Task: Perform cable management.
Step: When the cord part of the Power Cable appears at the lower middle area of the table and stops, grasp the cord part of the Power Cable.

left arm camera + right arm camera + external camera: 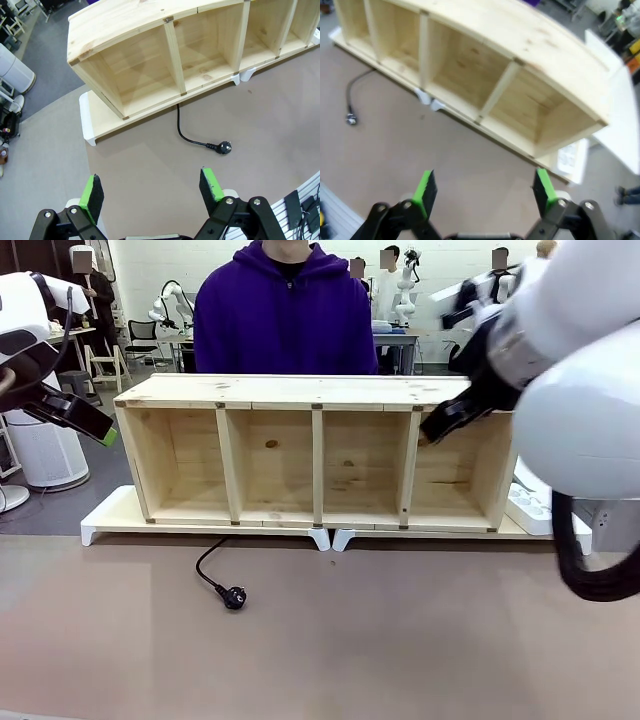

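Plainly, the cable lies on the table by the wooden shelf; left fingers and right fingers are spread, empty.

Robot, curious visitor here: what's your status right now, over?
Left gripper open, empty, above the table. Right gripper open, empty, raised before the wooden shelf. Cable untouched, plug end on table, rest running under shelf. Nothing lying on it.
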